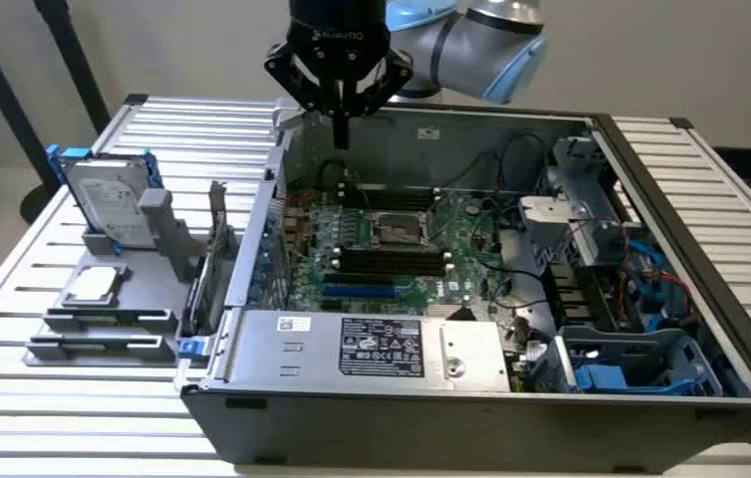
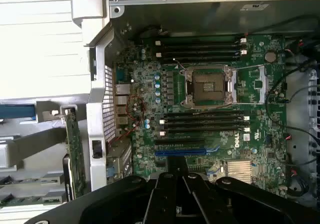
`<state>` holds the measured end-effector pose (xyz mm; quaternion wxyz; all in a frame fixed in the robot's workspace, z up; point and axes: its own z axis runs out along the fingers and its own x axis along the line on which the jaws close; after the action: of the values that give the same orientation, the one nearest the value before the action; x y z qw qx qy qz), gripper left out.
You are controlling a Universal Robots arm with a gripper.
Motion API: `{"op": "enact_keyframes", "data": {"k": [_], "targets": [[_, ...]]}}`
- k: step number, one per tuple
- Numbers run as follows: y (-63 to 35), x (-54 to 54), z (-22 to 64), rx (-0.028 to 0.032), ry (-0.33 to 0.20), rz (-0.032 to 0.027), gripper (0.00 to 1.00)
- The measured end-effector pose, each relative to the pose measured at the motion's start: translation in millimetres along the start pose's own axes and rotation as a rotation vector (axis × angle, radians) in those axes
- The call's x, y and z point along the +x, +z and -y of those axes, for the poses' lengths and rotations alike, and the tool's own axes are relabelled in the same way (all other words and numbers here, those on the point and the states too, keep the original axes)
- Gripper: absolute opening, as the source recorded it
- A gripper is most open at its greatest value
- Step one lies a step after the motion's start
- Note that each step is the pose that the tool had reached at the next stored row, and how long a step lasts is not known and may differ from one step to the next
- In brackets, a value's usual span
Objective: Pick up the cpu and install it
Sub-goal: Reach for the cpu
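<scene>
Tabletop of white metal slats (image 1: 44, 418) is spreading out far beneath my black two-fingered pincer (image 1: 341, 137) and carrying everything else. The open dark-grey metal computer case (image 1: 349, 428) is sitting on it directly below me; I am hanging well above its interior, clear of its walls. My fingers are pressing together and gripping nothing.

The green motherboard (image 1: 469, 239) is lying flat on the floor of the case, straight under the pincer. The wrist view is looking down on it past my own fingertips.

Outside the case, past its side wall and off toward the exterior view's left from me, the grey moulded parts holder (image 1: 149, 249) is resting on the slats, much lower than the pincer. The large grey hard drive in its blue bracket (image 1: 108, 204) is standing upright at the holder's far end.

The square metal-framed processor socket (image 2: 209, 86) is lying open and empty near the middle of the board, beneath me.

The cpu (image 1: 94, 286) is what I am judging my position against. This small flat square chip, with its silvery metal top and darker rim, is lying well apart from the pincer, down and toward the exterior view's left. It is sitting on the holder just in front of the hard drive. It is lying flat with its bright face up, untouched, and being square it is offering no long axis to line up on. Its edges are running roughly parallel to the holder's sides.
</scene>
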<state>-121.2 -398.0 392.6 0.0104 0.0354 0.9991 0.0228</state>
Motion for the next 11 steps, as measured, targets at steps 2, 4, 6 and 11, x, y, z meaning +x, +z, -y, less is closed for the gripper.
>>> {"op": "enact_keyframes", "data": {"k": [2, 4, 6, 11], "targets": [[0.0, 0.0, 0.0, 0.0000, 0.000, 0.0000, 0.11], [0.0, 0.0, 0.0, 0.0002, 0.000, -0.0001, 0.11], [0.0, 0.0, 0.0, 0.0002, 0.000, 0.0000, 0.11], [0.0, 0.0, -0.1, 0.0002, 0.000, 0.0000, 0.11]]}}
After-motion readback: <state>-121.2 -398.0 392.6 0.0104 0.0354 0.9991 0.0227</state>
